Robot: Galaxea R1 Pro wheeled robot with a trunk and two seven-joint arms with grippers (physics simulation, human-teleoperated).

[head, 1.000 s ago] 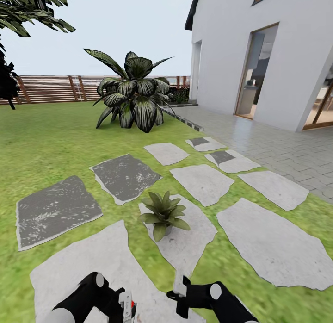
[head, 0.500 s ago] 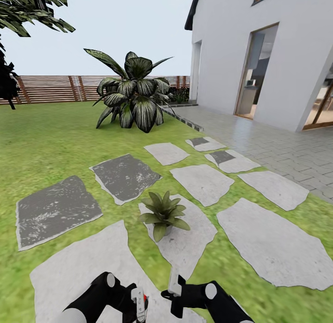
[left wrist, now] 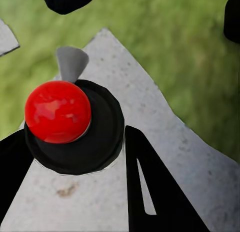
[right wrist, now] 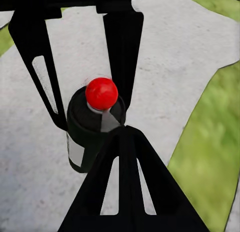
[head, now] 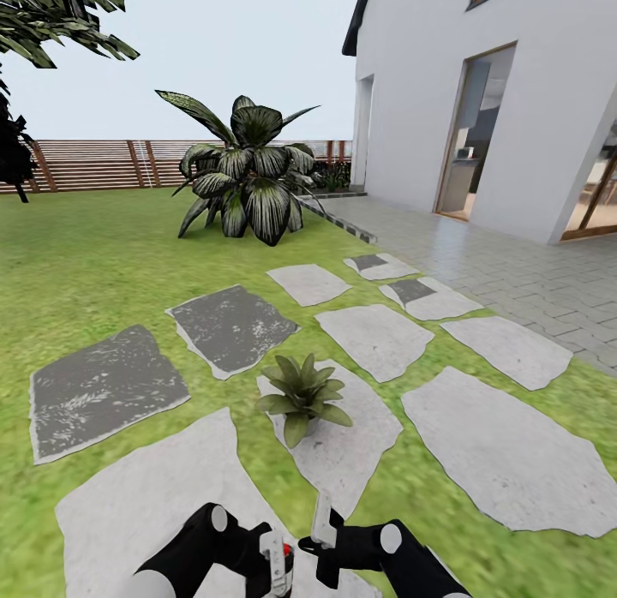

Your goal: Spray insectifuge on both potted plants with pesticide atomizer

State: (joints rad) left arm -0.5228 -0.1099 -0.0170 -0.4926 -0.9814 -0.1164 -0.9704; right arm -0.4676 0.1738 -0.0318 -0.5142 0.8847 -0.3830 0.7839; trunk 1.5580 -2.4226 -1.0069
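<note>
The pesticide atomizer (left wrist: pixel 95 142), a small dark bottle with a red ball cap, sits between the black fingers of my left gripper (left wrist: pixel 75 137), which is shut on it. In the head view the left gripper (head: pixel 276 565) holds it low over a pale stepping stone (head: pixel 154 487), the atomizer's red spot (head: pixel 288 571) showing. My right gripper (head: pixel 323 523) is just to its right, fingers pressed together and holding nothing. In the right wrist view the right gripper's tips (right wrist: pixel 122 131) point at the atomizer (right wrist: pixel 87 127). One potted plant (head: pixel 302 394) stands on a stone ahead.
A large dark broad-leaved shrub (head: pixel 248 174) grows further back on the lawn (head: pixel 86 264). Grey stepping stones (head: pixel 231 324) lead toward it. A white house (head: pixel 480 92) with a paved terrace (head: pixel 514 272) is on the right, and a brown slatted fence (head: pixel 94 163) runs behind.
My left gripper has carried the atomizer to the right, close to the right gripper. The right gripper shifted slightly left, then held still.
</note>
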